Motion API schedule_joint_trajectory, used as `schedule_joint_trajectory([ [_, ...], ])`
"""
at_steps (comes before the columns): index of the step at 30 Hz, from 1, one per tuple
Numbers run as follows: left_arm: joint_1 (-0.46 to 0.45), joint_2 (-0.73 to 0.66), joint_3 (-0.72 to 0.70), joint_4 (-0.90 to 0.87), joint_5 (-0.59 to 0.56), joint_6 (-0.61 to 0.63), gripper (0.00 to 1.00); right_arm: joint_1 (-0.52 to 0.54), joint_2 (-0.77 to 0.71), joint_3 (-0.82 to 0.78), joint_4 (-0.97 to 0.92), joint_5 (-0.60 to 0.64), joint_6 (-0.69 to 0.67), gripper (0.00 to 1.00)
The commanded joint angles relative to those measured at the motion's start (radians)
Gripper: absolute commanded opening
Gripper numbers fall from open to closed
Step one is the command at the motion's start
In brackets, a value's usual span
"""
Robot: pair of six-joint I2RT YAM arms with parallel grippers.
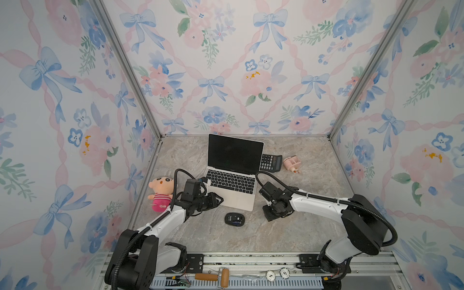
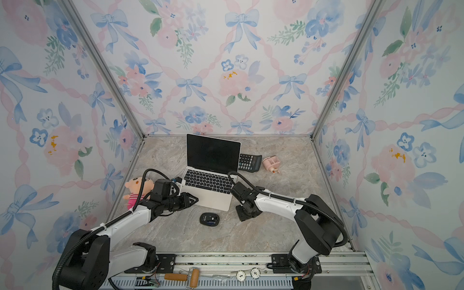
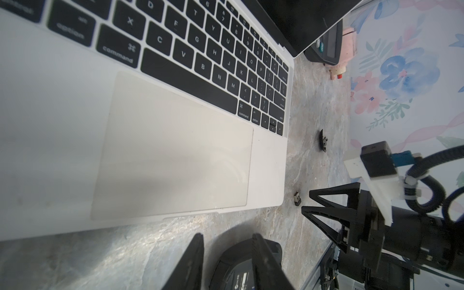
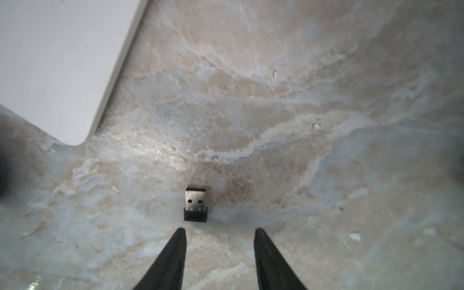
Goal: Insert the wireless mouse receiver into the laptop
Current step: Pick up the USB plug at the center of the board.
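The right end effector (image 4: 221,229) is half open and holds nothing. Just past its tips, the wireless mouse receiver (image 4: 196,204) lies on the worktop (image 4: 301,125), not touching them. Farther out is a corner of the laptop (image 4: 57,62). The left end effector (image 3: 227,237) is open a little and empty, close to the black mouse (image 3: 233,268).

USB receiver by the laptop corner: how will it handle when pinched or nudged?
Flat-lying, boxy, metal-shelled receiver: probably rigid, unlikely to roll. Tiny, so likely very light and apt to skid on the smooth table. The open right gripper gets little to pinch; it may twist.
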Motion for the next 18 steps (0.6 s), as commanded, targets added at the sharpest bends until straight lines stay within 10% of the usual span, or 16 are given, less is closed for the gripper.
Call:
schedule_joint_trajectory([
  [1, -0.007, 0.014, 0.022, 0.0, 0.008, 0.02, 0.35, 0.02, 0.031, 0.045, 0.0, 0.007, 0.011, 0.48],
  [18, -0.007, 0.036, 0.027, 0.0, 0.01, 0.027, 0.36, 0.028, 0.11, 0.048, 0.013, -0.008, 0.028, 0.24],
])
